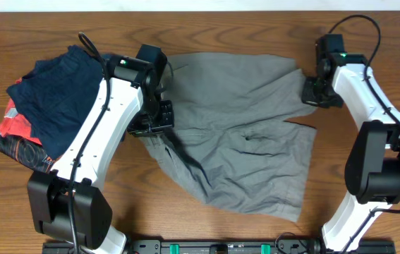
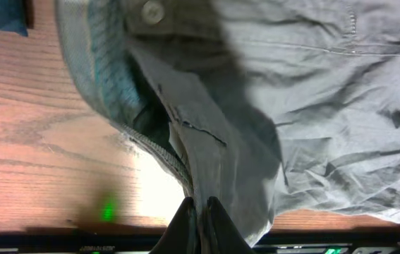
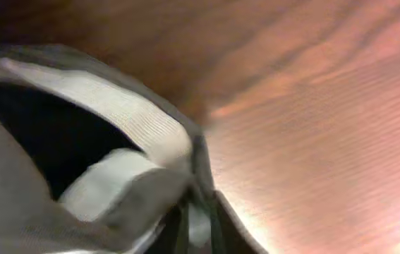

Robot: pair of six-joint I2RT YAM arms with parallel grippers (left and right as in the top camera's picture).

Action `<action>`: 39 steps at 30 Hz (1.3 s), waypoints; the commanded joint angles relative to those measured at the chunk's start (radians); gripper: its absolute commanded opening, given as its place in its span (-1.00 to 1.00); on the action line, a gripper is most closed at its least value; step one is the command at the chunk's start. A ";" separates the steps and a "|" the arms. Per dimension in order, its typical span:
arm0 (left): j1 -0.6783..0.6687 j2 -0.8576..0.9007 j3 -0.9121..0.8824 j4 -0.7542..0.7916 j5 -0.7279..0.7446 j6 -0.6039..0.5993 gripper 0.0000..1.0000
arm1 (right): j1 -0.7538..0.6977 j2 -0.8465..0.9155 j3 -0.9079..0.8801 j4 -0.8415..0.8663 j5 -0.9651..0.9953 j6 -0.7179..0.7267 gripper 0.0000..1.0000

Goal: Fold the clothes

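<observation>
The grey shorts [image 1: 242,134] lie spread and wrinkled across the middle of the table. My left gripper [image 1: 152,118] is at their left edge, shut on a fold of the grey cloth [image 2: 201,208]; the mesh-lined waistband [image 2: 108,63] and a button show above it in the left wrist view. My right gripper [image 1: 315,90] is at the shorts' upper right corner, just opening at the waistband edge [image 3: 198,212], whose pale lining [image 3: 115,113] shows in the right wrist view.
A navy blue garment [image 1: 58,92] lies on a red-and-black patterned garment [image 1: 16,137] at the table's left. Bare wooden table [image 1: 369,42] surrounds the shorts. The arm bases stand at the front edge.
</observation>
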 commanded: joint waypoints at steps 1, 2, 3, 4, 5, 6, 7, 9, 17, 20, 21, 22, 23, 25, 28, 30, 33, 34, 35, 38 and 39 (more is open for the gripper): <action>0.002 -0.020 0.000 -0.007 -0.011 -0.010 -0.88 | -0.016 -0.005 -0.009 -0.030 0.079 0.015 -0.46; 0.002 -0.020 0.000 -0.007 -0.011 -0.010 -0.88 | -0.023 -0.008 -0.009 -0.050 0.103 0.017 -0.41; 0.002 -0.020 0.000 -0.006 -0.011 -0.010 -0.88 | -0.033 -0.009 -0.008 -0.071 0.121 0.029 -0.41; 0.002 -0.020 0.000 -0.006 -0.011 -0.010 -0.88 | -0.045 -0.013 -0.005 -0.095 0.130 0.050 -0.41; 0.002 -0.020 0.000 -0.006 -0.011 -0.010 -0.88 | -0.057 -0.016 -0.001 -0.109 0.127 0.071 -0.42; 0.002 -0.020 0.000 -0.006 -0.011 -0.010 -0.88 | -0.070 -0.026 0.005 -0.118 0.096 0.085 -0.44; 0.002 -0.020 0.000 -0.006 -0.011 -0.010 -0.88 | -0.080 -0.037 0.010 -0.117 0.049 0.080 -0.44; 0.002 -0.020 0.000 -0.004 -0.011 -0.010 -0.88 | -0.098 -0.071 0.021 -0.095 -0.082 0.033 -0.47; 0.002 -0.020 0.000 0.012 -0.011 -0.013 -0.88 | -0.068 -0.216 0.024 0.214 -0.678 -0.224 -0.55; 0.002 -0.020 0.000 0.020 -0.011 -0.018 -0.88 | -0.025 -0.199 0.024 0.238 -0.691 -0.244 -0.60; 0.002 -0.020 0.000 0.022 -0.011 -0.018 -0.88 | -0.014 -0.188 0.024 0.233 -0.688 -0.245 -0.60; 0.002 -0.020 0.000 0.024 -0.011 -0.018 -0.88 | -0.001 -0.168 0.024 0.225 -0.678 -0.244 -0.59; 0.002 -0.020 0.000 0.024 -0.011 -0.017 -0.88 | 0.010 -0.145 0.024 0.215 -0.665 -0.244 -0.57; 0.002 -0.020 0.000 0.023 -0.011 -0.017 -0.88 | 0.026 -0.089 0.024 0.201 -0.639 -0.243 -0.54; 0.002 -0.020 0.000 0.024 -0.011 -0.017 -0.88 | 0.030 0.005 0.024 0.182 -0.607 -0.240 -0.53; 0.002 -0.020 0.000 0.024 -0.011 -0.017 -0.88 | 0.024 0.065 0.024 0.139 -0.541 -0.231 -0.59; 0.002 -0.020 0.000 0.023 -0.011 -0.017 -0.87 | -0.004 0.111 0.024 0.049 -0.325 -0.109 -0.67; 0.002 -0.020 0.000 0.024 -0.011 -0.017 -0.88 | -0.018 0.114 0.024 0.018 -0.252 -0.061 -0.74; 0.002 -0.020 0.000 0.024 -0.011 -0.017 -0.88 | -0.031 0.114 0.024 -0.004 -0.200 -0.028 -0.79; 0.002 -0.020 0.000 0.032 -0.011 -0.018 -0.88 | -0.076 0.085 0.024 -0.031 -0.135 0.019 -0.72; 0.002 -0.020 0.000 0.040 -0.011 -0.018 -0.88 | -0.090 0.073 0.024 -0.023 -0.141 0.018 -0.67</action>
